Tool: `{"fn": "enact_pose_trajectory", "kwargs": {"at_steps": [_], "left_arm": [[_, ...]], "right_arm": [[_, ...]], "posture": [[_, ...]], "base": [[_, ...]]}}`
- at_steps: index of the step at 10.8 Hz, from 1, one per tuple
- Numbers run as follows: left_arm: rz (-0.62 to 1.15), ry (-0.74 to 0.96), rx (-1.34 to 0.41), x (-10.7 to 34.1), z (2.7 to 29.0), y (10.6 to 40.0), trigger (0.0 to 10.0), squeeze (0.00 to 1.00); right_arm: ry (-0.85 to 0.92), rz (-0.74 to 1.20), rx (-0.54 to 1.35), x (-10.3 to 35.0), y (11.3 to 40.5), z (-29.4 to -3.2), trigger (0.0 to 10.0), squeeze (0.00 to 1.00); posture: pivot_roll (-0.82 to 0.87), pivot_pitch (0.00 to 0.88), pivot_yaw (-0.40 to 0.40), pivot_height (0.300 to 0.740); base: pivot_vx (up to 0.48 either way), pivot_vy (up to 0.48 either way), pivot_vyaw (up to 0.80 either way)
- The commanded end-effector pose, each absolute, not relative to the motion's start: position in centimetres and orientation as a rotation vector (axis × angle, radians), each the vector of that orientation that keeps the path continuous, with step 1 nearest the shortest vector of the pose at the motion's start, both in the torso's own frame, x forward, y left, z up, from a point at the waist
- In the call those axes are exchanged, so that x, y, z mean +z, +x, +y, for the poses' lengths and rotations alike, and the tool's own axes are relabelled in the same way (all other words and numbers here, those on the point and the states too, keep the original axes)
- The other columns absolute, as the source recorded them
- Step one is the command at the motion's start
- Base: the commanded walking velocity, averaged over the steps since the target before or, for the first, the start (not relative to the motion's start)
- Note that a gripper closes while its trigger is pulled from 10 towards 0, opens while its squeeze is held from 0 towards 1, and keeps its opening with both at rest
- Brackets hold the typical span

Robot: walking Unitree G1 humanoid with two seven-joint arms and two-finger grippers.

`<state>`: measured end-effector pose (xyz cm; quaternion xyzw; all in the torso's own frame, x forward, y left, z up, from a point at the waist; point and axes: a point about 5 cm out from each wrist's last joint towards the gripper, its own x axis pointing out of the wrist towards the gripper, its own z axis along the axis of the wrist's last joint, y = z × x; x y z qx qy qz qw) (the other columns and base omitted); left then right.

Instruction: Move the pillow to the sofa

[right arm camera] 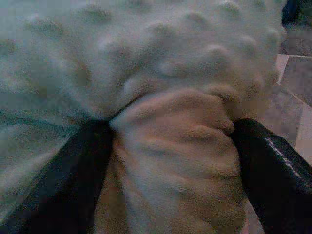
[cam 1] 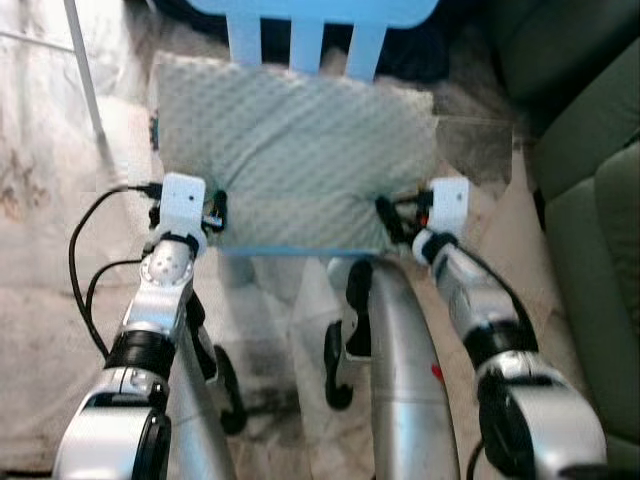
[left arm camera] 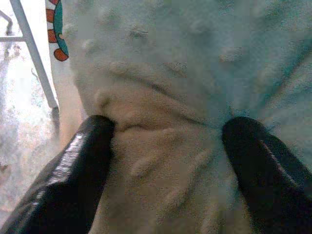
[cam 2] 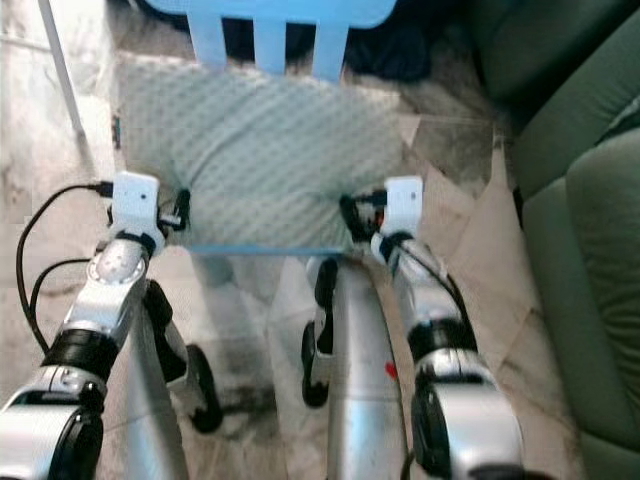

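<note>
- The left gripper [left arm camera: 165, 141] is pressed into the near left edge of the pillow [cam 1: 295, 150]; its two black fingers [left arm camera: 83, 165] are spread fairly wide, with a fold of the nubbly fabric pinched between them.
- The right gripper [right arm camera: 170, 146] is clamped on the near right edge, and a bunched ridge of fabric is squeezed between its fingers [right arm camera: 273, 165].
- The pale green pillow is seen lying flat on the seat of a light blue chair [cam 1: 300, 40], its near edge held at both corners.
- The pillow is stretched between the two grippers, directly ahead of them.
- A dark green sofa [cam 1: 590, 190] is seen on the robot's right, just beside the chair.
</note>
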<state>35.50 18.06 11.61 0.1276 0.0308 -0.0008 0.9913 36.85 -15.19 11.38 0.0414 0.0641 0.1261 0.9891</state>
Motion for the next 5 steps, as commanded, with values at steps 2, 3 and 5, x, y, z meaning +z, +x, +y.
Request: {"fn": "enact_pose_trajectory", "kwargs": {"at_steps": [2,3,5], "left_arm": [[0.201,0.245,-0.082,8.28,16.80,34.52,0.0,0.00],[0.203,0.243,-0.085,8.22,16.75,34.52,0.0,0.00],[0.211,0.221,-0.080,8.09,16.76,34.53,0.0,0.00]], "right_arm": [[0.164,0.198,0.269,10.02,36.71,-14.30,0.0,0.00],[0.175,0.209,0.267,9.71,36.60,-14.10,0.0,0.00],[0.181,0.226,0.286,9.28,36.42,-13.70,0.0,0.00]], "posture": [[-0.03,0.441,-0.114,0.469],[-0.03,0.443,-0.116,0.469],[-0.04,0.454,-0.128,0.469]], "base": [[0.000,0.000,0.00],[0.000,0.000,0.00],[0.000,0.000,0.00]]}}
